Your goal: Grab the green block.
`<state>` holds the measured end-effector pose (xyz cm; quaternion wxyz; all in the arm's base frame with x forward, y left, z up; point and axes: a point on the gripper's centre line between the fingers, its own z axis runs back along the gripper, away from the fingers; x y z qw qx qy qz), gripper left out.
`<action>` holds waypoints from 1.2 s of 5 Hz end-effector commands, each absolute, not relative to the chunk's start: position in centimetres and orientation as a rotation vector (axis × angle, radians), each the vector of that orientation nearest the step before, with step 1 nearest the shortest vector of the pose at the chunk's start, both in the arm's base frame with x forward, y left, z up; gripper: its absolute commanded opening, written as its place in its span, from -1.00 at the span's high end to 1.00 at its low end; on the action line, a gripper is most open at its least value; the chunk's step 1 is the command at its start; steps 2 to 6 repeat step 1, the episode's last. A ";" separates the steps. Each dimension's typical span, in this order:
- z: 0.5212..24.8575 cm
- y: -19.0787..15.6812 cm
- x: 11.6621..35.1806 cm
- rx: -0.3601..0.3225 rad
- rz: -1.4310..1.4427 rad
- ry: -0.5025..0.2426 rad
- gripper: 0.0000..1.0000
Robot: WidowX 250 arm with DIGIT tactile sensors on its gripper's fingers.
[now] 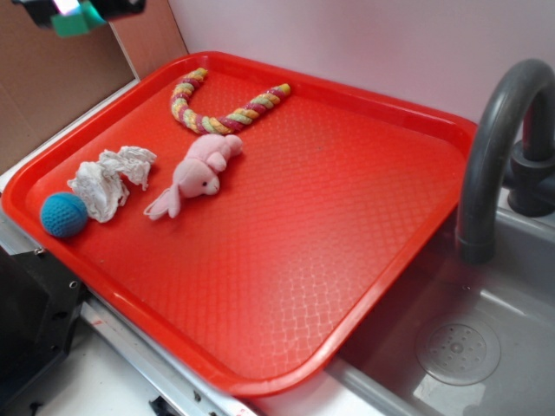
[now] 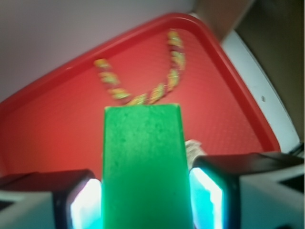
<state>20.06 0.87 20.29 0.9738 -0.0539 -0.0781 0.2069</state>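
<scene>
above tray (image 1: 364,286) | green block (image 2: 143,167) clamped between end effector (image 2: 145,200) fingers

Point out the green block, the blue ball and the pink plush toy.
green block (image 2: 143,167): wrist view, middle of its top face.
blue ball (image 1: 63,215): exterior view, centre of the ball.
pink plush toy (image 1: 199,176): exterior view, its body.
</scene>
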 end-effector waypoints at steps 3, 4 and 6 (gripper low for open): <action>21.7 2.8 18.6 -0.118 0.396 -0.140 1.00; 21.7 2.8 18.6 -0.118 0.396 -0.140 1.00; 21.7 2.8 18.6 -0.118 0.396 -0.140 1.00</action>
